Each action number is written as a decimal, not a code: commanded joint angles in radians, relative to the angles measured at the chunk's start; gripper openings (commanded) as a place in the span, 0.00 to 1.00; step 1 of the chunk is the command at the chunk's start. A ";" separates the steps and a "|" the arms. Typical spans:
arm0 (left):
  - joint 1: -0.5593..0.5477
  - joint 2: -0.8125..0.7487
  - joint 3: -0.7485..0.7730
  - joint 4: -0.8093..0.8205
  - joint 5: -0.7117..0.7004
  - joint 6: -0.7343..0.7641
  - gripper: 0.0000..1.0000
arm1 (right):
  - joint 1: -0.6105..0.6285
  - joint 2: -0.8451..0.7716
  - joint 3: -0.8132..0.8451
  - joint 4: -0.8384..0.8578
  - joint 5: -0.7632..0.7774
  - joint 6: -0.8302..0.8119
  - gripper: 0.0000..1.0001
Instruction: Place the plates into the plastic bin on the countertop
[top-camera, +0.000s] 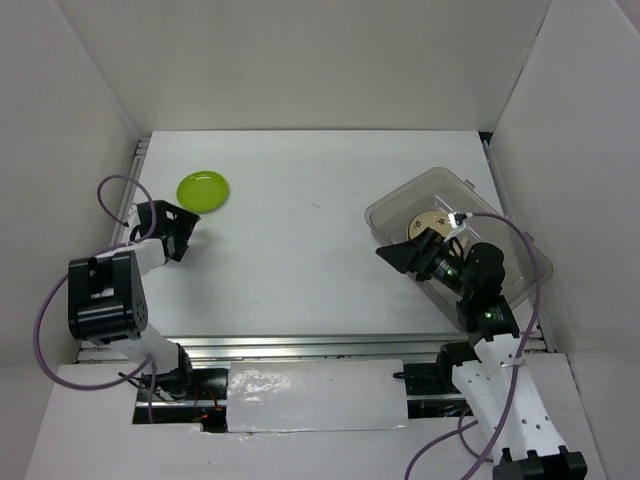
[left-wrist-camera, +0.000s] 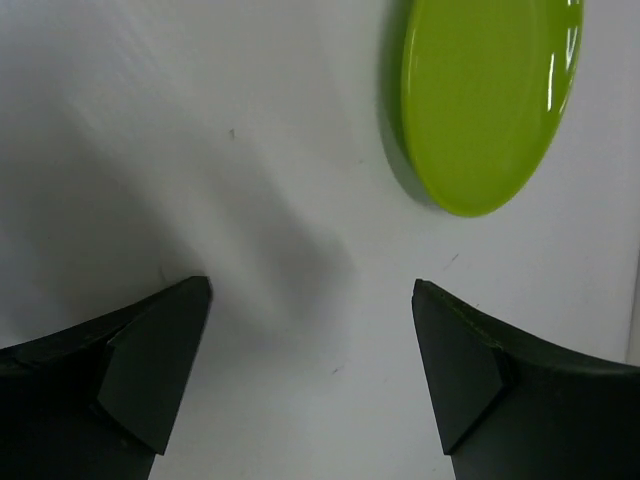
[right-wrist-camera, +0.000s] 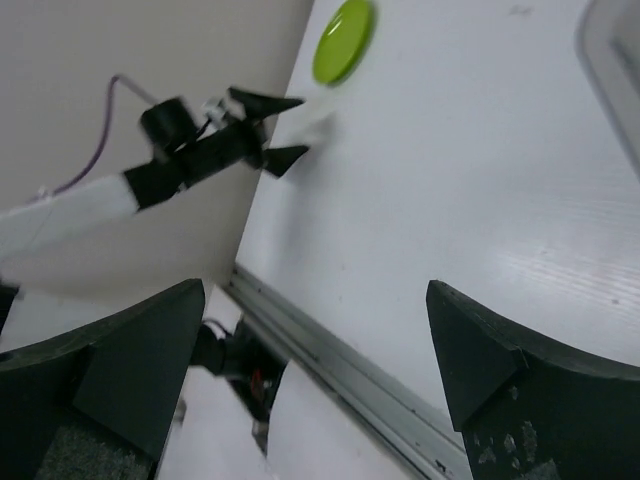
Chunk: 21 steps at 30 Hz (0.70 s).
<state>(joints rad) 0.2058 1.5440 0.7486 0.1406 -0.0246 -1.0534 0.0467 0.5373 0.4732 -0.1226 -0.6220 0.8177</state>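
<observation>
A lone plate (top-camera: 203, 189) lies far left on the tabletop (top-camera: 300, 260). The bin (top-camera: 440, 185) sits well apart at right, a second plate (top-camera: 430, 220) inside it.

Three plain white panels enclose the work area. The left panel (top-camera: 50, 150) and the right panel (top-camera: 590, 130) slant outward toward the top. The back panel (top-camera: 320, 60) closes the far side and meets both at the corners. In the right wrist view the left panel (right-wrist-camera: 150, 60) appears beige and unmarked.

A flat white board (top-camera: 90, 420) covers the near foreground. A glossy, wrinkled strip (top-camera: 310, 385) lies across its middle. A dark recess (top-camera: 200, 395) opens in the board left of the strip. Thin red wiring (top-camera: 206, 409) shows inside it; finer detail cannot be told.
</observation>
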 joint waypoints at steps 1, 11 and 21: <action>0.021 0.130 0.007 0.292 0.015 -0.105 0.99 | 0.093 -0.029 0.038 0.089 -0.067 -0.034 1.00; 0.029 0.436 0.291 -0.051 -0.047 -0.126 0.68 | 0.280 0.010 -0.084 0.189 0.016 0.015 1.00; 0.050 0.453 0.394 -0.199 -0.021 -0.122 0.00 | 0.335 0.023 0.001 0.130 0.087 -0.028 1.00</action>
<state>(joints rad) 0.2413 1.9881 1.1397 0.1555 -0.0250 -1.2121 0.3664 0.5713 0.4110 -0.0223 -0.5690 0.8158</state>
